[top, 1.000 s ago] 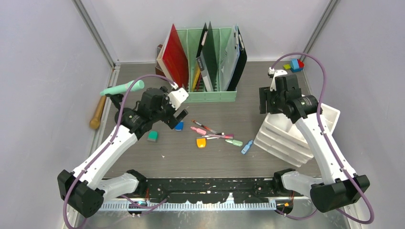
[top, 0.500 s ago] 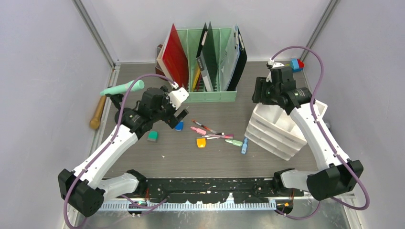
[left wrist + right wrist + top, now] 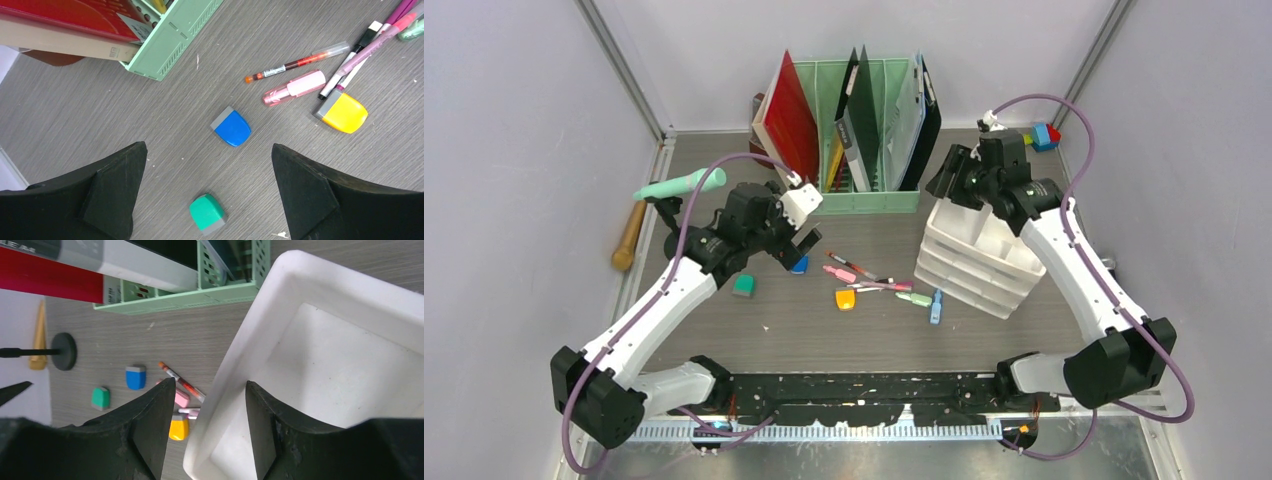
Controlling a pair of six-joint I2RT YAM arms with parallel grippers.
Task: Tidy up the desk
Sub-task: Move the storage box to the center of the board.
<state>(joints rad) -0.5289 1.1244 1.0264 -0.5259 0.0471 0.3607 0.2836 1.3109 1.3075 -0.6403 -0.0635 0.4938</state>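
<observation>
Top external view: the desk (image 3: pixel 864 335), a large grey-brown wood-grain tabletop edged by metal rails and pale walls, fills the floor of the cell, and both arms reach out over it. At its far edge stands a mint-green slotted file rack (image 3: pixel 864 203) holding a leaning red folder (image 3: pixel 789 120) and dark binders. Just right of the rack sits a white stacked plastic drawer unit (image 3: pixel 969 270), turned at an angle.

The right gripper (image 3: pixel 954 188) is at the unit's far left corner. In the right wrist view its jaws are partly spread astride the top tray's wall: one finger (image 3: pixel 260 430) is inside the tray against the wall, the other is outside, and a strip of desk shows between that finger and the wall.

The left gripper (image 3: pixel 796 250) hangs above the middle-left of the desk with its jaws spread wide and nothing between them.

A wooden mallet (image 3: pixel 629 235) lies by the left rail. Below the left gripper lie a blue block with a grey end (image 3: pixel 231 127) and a green block with a grey end (image 3: pixel 206 213), apart from each other. To their right are a yellow block of the same shape (image 3: pixel 344 112), a pink capped marker (image 3: pixel 295 87) and a thin red pen (image 3: pixel 295 62), close together.
</observation>
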